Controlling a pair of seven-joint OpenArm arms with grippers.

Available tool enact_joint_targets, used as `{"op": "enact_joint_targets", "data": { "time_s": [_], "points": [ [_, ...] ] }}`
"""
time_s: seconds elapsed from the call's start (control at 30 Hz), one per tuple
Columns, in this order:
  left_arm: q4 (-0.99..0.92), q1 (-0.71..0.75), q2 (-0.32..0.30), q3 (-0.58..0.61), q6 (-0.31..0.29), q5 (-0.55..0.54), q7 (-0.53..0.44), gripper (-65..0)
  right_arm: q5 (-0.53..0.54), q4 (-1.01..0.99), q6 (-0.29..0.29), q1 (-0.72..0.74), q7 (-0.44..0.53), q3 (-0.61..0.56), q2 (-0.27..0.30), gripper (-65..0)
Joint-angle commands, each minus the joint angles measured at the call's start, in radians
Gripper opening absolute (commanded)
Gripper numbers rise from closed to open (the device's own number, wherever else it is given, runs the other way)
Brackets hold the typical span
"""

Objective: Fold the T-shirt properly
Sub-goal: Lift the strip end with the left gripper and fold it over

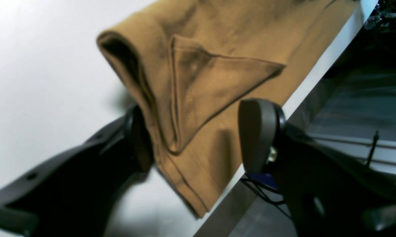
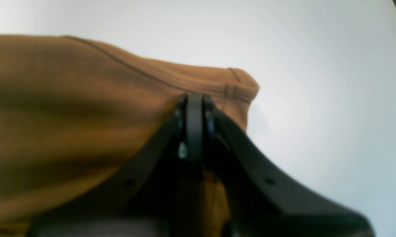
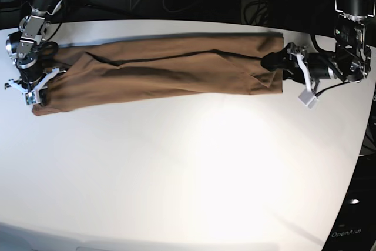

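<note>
Left claw straddling T-shirt end, right claw pinching opposite end

Base view looks down from high over the whole table, both arms at the far corners. Each wrist view sits close behind its own pincer, left pincer and right pincer. All three share the T-shirt.

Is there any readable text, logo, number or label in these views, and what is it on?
"OpenArm": faint print on the dark strip past the table edge, base view's lower right corner.
T-shirt: plain, no print or tag.
White tag hanging by the left gripper: nothing readable.
Wrist views: no text.
</note>
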Motion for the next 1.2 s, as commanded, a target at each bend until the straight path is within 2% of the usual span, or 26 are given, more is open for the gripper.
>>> {"op": "enact_joint_targets", "data": {
  "time_s": [0.0,0.07,0.1,0.2,0.3,0.33,0.4,0.5,0.73,0.93,1.07,1.17],
  "points": [
    [-0.047,0.065,0.005,0.067,0.084,1.463,0.268,-24.2,-0.093,-0.019,0.068,-0.018,-0.132,-0.009,-0.015,-64.7],
    [-0.047,0.065,0.002,0.101,0.084,1.467,0.268,-24.7,-0.093,-0.019,0.068,-0.018,-0.132,-0.009,-0.015,-64.7],
    [-0.046,0.065,0.002,0.113,0.084,1.467,0.268,-27.0,-0.093,-0.019,0.068,-0.018,-0.132,-0.009,-0.015,-64.7],
    [-0.046,0.041,0.003,0.115,0.084,1.467,0.268,-42.9,-0.093,-0.019,0.068,-0.018,-0.132,-0.009,-0.015,-64.7],
    [-0.047,0.021,0.003,0.115,0.084,1.469,0.268,-64.4,-0.093,-0.019,0.068,-0.018,-0.132,-0.009,-0.013,-64.7],
    [-0.047,0.016,0.003,0.115,0.084,1.472,0.268,-65.0,-0.093,-0.019,0.068,-0.018,-0.132,-0.009,-0.013,-64.7],
    [-0.047,0.009,0.005,0.110,0.084,1.502,0.268,-61.8,-0.093,-0.019,0.068,-0.017,-0.134,-0.009,-0.012,-64.7],
    [-0.047,0.004,0.011,0.096,0.084,1.567,0.268,-61.8,-0.093,-0.019,0.068,-0.017,-0.134,-0.009,-0.012,-64.7],
    [-0.035,-0.028,0.042,-0.051,0.084,1.642,0.268,-61.8,-0.093,-0.019,0.068,-0.017,-0.134,-0.009,-0.013,-64.7],
    [-0.001,-0.073,0.071,-0.142,0.084,1.647,0.268,-61.8,-0.093,-0.021,0.068,-0.017,-0.134,-0.011,-0.012,-64.7],
    [0.120,-0.068,0.108,-0.140,0.084,1.671,0.268,-61.8,-0.093,-0.023,0.068,-0.018,-0.132,-0.012,-0.010,-64.7],
    [0.148,-0.074,0.165,-0.140,0.084,1.772,0.268,-61.8,-0.093,-0.021,0.068,-0.018,-0.132,-0.014,-0.010,-64.7]
  ]
}}
